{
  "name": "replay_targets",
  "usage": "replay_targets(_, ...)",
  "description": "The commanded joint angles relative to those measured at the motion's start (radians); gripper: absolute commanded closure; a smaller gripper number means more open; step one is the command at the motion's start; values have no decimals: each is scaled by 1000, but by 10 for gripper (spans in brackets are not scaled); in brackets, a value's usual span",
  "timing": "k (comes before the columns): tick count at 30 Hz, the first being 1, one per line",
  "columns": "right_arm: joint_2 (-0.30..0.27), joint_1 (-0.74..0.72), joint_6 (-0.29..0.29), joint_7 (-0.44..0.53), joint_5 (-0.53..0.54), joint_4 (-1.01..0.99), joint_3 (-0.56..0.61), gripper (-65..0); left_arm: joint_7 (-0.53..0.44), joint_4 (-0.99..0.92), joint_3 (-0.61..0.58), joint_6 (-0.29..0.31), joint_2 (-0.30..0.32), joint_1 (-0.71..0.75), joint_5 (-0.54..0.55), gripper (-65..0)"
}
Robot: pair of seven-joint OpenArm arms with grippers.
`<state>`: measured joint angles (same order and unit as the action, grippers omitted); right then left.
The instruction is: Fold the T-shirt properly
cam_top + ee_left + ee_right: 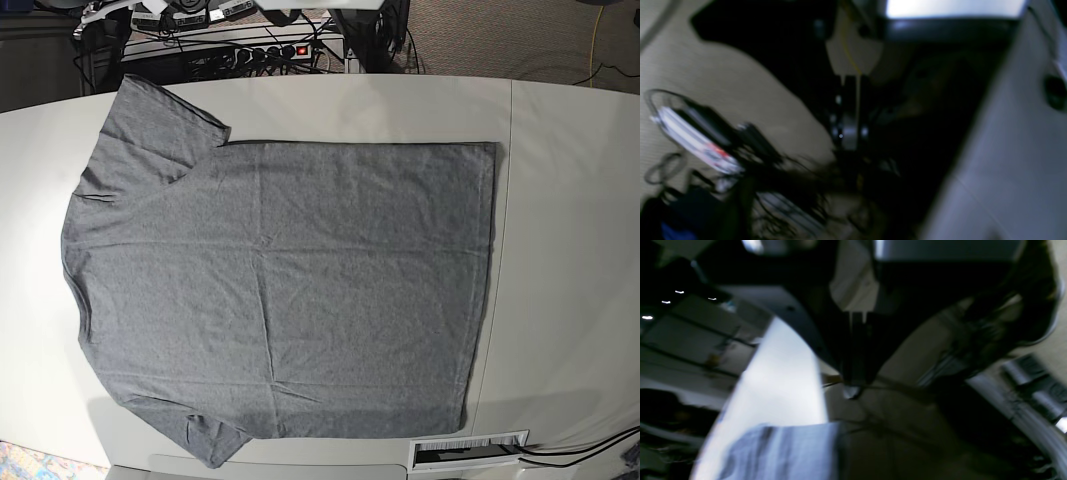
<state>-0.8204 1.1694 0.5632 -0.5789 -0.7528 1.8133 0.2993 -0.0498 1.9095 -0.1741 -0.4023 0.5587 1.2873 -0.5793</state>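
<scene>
The grey T-shirt [280, 290] lies spread flat on the white table [570, 250], neck to the left, hem to the right, one sleeve at the upper left and one at the lower left. Part of my right arm shows at the upper left edge of the base view. The left wrist view is blurred: my left gripper [848, 133] hangs over the floor beside the table edge, its jaws together and holding nothing. My right gripper [853, 386] is also shut and empty, off the table, with a strip of grey cloth [780, 453] below it.
A power strip [270, 50] and tangled cables lie on the floor beyond the table's far edge. A yellow cable [598, 40] runs at the upper right. A white slotted plate [470, 452] sits at the table's near edge. A seam crosses the table right of the hem.
</scene>
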Motion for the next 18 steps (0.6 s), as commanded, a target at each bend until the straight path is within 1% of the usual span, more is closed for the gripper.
replay_targets(1,-11,31,23,-2,-31,24,-21,0,-18,33,0,-38,19,22,-27,0)
replay_targets(5,-11,93,40,-35,-114,83,-74,0,-7,108,0,-77,71,22,-119,0)
replay_targets(8,-11,122,44,-66,-171,123,-87,0,33,154,0,-77,102,22,-194,0)
replay_targets(11,-11,127,57,-90,-216,147,-87,0,34,186,0,-77,126,22,-233,0)
replay_targets(13,-11,127,63,-108,-248,159,-87,0,34,201,0,-77,126,22,-260,0)
replay_targets(15,-10,127,64,-117,-282,170,-87,0,31,207,0,-77,126,22,-263,0)
replay_targets(18,-11,127,64,-134,-326,185,-87,0,31,207,0,-77,125,-40,-263,0)
